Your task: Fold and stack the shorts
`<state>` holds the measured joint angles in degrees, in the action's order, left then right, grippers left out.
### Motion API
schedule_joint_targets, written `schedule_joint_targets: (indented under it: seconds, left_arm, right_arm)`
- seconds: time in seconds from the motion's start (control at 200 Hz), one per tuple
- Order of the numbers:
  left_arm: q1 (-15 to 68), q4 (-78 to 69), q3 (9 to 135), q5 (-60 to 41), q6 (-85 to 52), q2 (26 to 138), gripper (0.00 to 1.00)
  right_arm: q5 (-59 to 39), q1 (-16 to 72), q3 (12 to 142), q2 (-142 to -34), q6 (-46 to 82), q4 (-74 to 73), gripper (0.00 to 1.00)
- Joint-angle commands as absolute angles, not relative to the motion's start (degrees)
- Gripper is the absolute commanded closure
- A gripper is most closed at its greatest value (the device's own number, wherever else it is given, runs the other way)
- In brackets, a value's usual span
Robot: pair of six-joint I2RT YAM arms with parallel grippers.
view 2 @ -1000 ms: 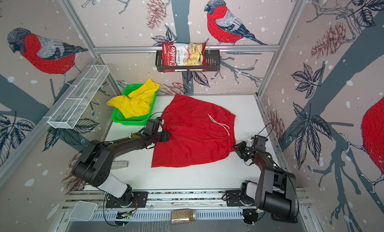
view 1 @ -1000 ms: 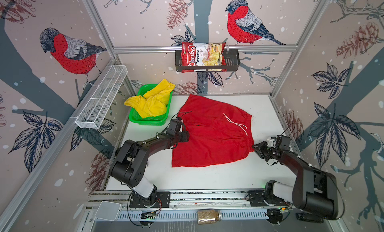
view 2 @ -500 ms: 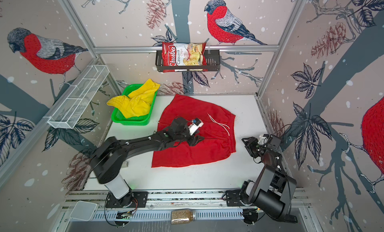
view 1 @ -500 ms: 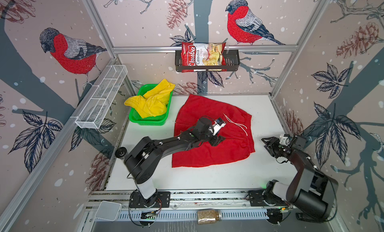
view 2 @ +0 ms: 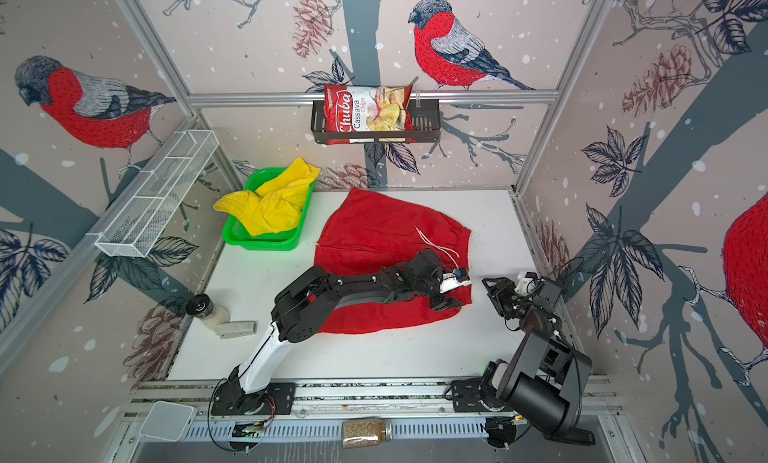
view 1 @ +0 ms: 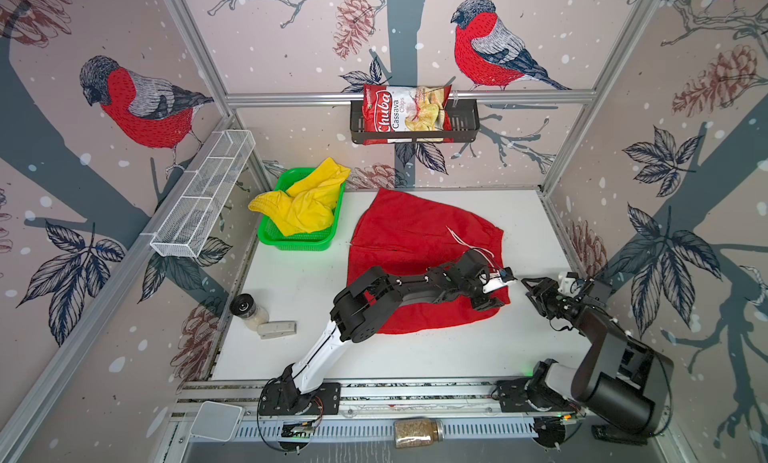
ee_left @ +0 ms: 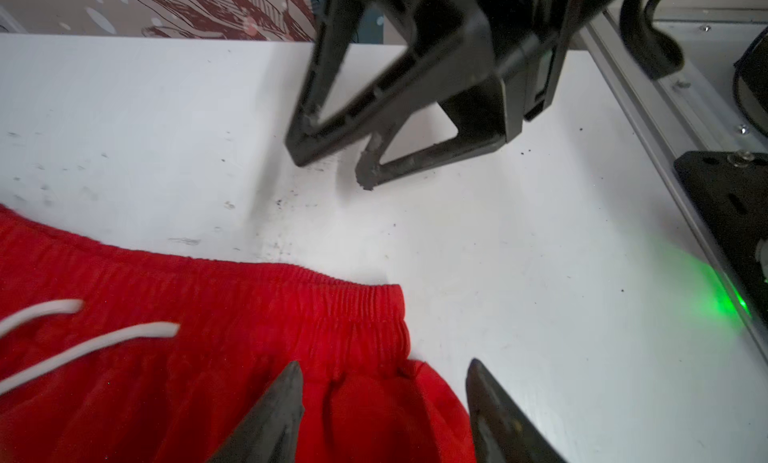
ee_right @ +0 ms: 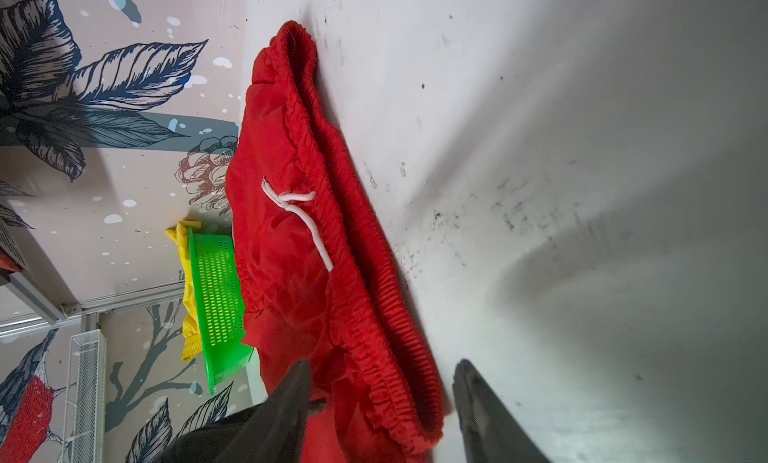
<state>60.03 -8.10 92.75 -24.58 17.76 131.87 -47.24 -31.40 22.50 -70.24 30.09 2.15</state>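
White table (view 1: 419, 357) inside bird-papered walls (view 1: 665, 141); red shorts (view 1: 415, 232) lay flat mid-frame, yellow shorts (view 1: 305, 203) in the green basket (view 1: 299, 244) upper left. Left gripper (ee_left: 382, 367) and right gripper (ee_right: 380, 363) stood spread, empty, at the waistband's right edge; open table lay below

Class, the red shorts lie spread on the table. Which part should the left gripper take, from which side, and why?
Take the red shorts by the waistband corner, coming down from the bare table side. The gathered elastic makes a thick ridge to pinch, and the open left gripper stands astride the cloth's edge beside it.
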Motion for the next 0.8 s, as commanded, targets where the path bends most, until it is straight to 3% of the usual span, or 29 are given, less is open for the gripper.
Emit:
schedule_joint_targets:
  seconds: [0.0,0.17,0.355,0.56,0.795]
  left_arm:
    - [60.29,-6.38,93.22,-23.64,20.62,133.29,0.38]
    - [60.62,-6.45,92.42,-20.52,22.69,134.98,0.41]
    - [60.73,-8.23,90.65,-17.34,21.5,135.46,0.56]
    - [58.91,-16.42,86.03,-24.87,12.68,132.58,0.8]
    - [56.28,-32.67,77.97,-34.17,4.01,129.67,0.83]
  right_arm:
    - [-46.79,-31.29,22.12,-70.16,29.8,1.47,0.42]
    - [-46.14,-31.03,21.53,-70.04,28.98,2.78,0.4]
    - [-46.01,-28.29,22.23,-70.75,26.95,5.53,0.34]
    - [-45.77,-25.62,20.89,-71.54,28.09,5.64,0.31]
    - [-53.59,-22.08,20.13,-76.06,31.48,-0.06,0.3]
